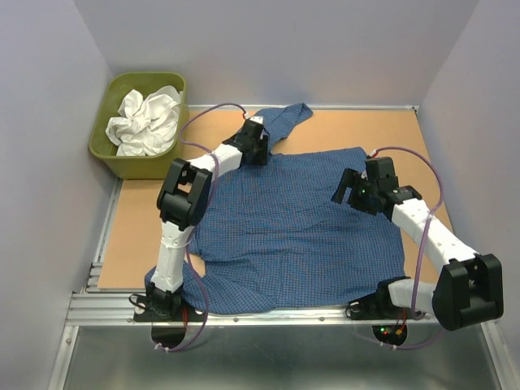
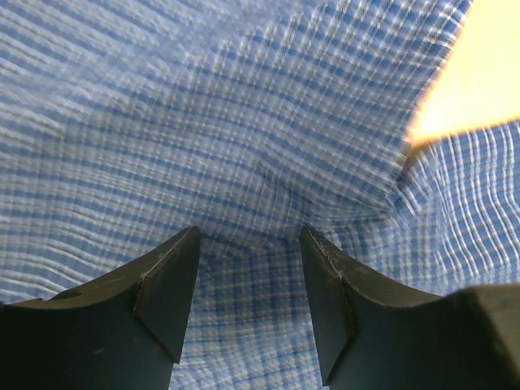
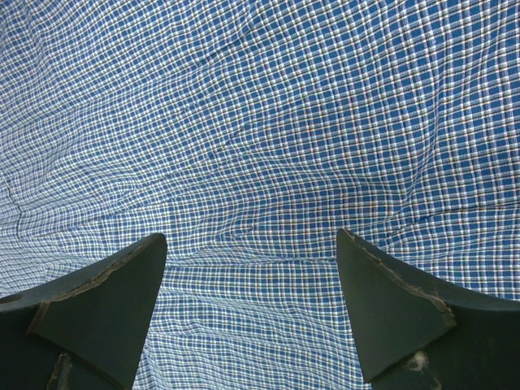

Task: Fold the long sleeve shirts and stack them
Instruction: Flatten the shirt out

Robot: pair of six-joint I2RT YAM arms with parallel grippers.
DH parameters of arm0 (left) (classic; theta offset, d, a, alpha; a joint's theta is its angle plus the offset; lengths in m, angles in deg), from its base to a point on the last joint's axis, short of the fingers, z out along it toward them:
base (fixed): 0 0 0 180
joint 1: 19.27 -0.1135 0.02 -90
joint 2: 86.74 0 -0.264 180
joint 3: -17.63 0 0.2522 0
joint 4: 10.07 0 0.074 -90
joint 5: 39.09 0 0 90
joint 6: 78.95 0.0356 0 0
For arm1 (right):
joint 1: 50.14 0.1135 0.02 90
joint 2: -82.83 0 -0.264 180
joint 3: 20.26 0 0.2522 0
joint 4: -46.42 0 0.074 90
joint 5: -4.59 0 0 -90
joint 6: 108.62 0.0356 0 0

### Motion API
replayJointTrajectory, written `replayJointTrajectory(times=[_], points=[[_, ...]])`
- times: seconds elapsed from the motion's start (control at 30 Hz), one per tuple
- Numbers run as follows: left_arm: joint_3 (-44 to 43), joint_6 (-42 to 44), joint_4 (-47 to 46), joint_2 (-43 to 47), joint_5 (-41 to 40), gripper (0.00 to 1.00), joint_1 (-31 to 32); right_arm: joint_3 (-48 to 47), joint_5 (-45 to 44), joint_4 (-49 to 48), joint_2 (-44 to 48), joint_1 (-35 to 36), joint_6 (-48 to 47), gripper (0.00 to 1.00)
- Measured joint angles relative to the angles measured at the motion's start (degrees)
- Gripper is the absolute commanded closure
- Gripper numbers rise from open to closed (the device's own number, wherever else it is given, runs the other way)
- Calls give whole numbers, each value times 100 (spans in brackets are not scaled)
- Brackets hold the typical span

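The dark blue checked shirt (image 1: 301,236) lies spread flat over the middle of the table, one sleeve (image 1: 288,118) trailing toward the back. My left gripper (image 1: 258,150) presses down on the shirt's far edge near that sleeve. In the left wrist view its jaws (image 2: 250,240) stand apart with puckered checked cloth (image 2: 244,146) between and ahead of the fingertips. My right gripper (image 1: 345,191) hovers over the shirt's right side, open wide (image 3: 252,244) with flat cloth (image 3: 260,122) below it. The white garment (image 1: 146,122) lies crumpled in the tub.
The olive-green tub (image 1: 106,154) stands at the back left corner, on the brown tabletop (image 1: 138,236). Bare table shows to the left of the shirt and along the back right. Grey walls close in on three sides.
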Motion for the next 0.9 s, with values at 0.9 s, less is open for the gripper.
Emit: replayJointTrajectory(times=[0.9], points=[[2756, -868, 1082, 3003, 1034, 31, 730, 17, -31, -129, 0, 2, -140, 10]])
